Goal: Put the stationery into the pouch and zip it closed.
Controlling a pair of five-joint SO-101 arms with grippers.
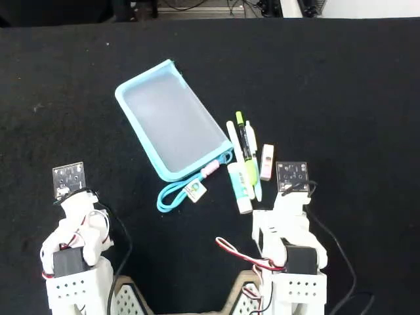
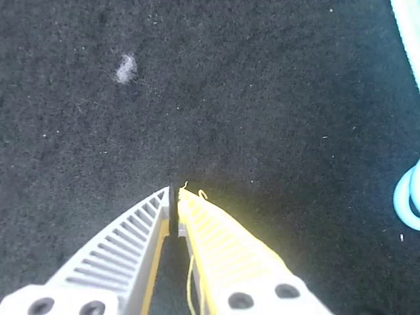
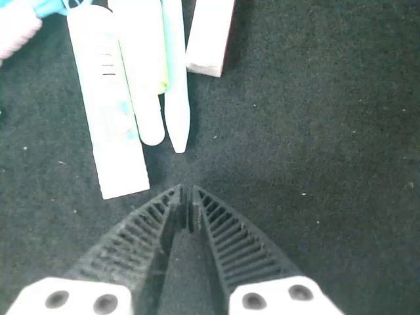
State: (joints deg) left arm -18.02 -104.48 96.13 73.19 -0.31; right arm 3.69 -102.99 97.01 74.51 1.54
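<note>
A light-blue translucent pouch [image 1: 172, 121] lies flat and tilted in the middle of the black table, its blue wrist strap [image 1: 174, 193] and a small tag trailing toward the arms. Just right of it lie the stationery pieces: a white tube [image 1: 239, 188], a green highlighter [image 1: 247, 149], a pale pen [image 3: 175, 72] and a small white eraser [image 1: 267, 161]. My right gripper [image 3: 187, 192] is shut, empty, close before the tube's end [image 3: 108, 111] and the eraser [image 3: 210, 36]. My left gripper [image 2: 176, 191] is shut over bare mat, left of the strap [image 2: 408, 197].
Black mat [image 1: 328, 98] covers the whole table, with wide free room at the back, left and right. Both arm bases [image 1: 79, 275] stand at the front edge. A pale lint speck [image 2: 125, 67] lies on the mat ahead of the left gripper.
</note>
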